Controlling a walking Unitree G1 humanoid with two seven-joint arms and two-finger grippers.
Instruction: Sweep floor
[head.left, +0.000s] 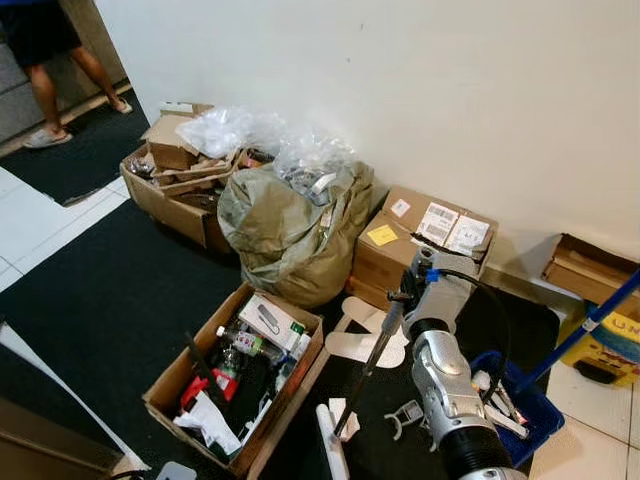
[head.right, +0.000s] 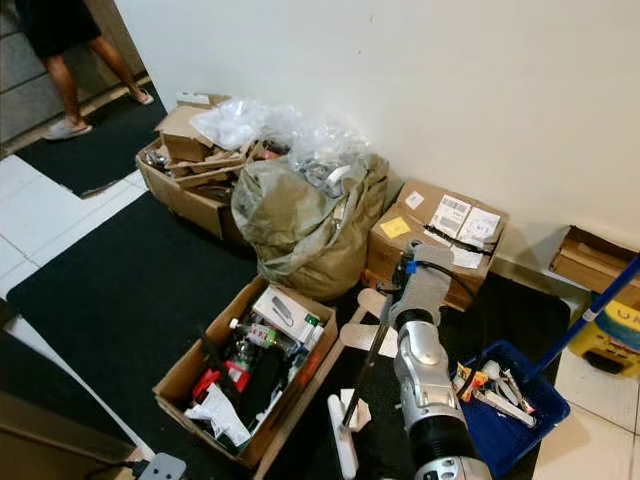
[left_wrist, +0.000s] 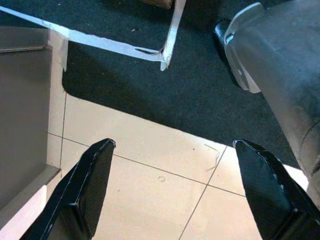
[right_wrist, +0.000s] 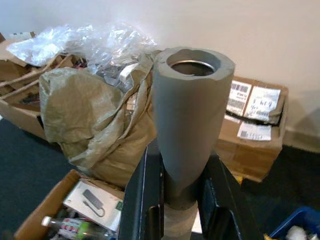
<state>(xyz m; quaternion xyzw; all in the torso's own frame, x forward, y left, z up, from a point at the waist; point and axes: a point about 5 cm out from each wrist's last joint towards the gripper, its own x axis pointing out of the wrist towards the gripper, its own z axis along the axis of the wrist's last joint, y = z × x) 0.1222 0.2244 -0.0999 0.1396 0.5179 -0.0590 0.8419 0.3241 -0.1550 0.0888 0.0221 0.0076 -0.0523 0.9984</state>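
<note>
Broom (head.left: 372, 362): thin dark handle slanting from white head on black mat (head.left: 110, 300) at 6 o'clock up toward 1 o'clock; grey flared hollow grip end (right_wrist: 192, 100) clamped between right gripper's (right_wrist: 182, 200) black fingers. Blue dustpan (head.right: 505, 410) at 4 o'clock, loaded with scraps, blue handle rising rightward.

Stuffed sack (head.left: 290, 235) between carton (head.left: 240, 375) in front and wall (head.left: 420, 90) behind.

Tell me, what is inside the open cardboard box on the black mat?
The open cardboard box holds a white carton, a clear bottle, something red and crumpled white paper. What lies underneath is covered.
</note>
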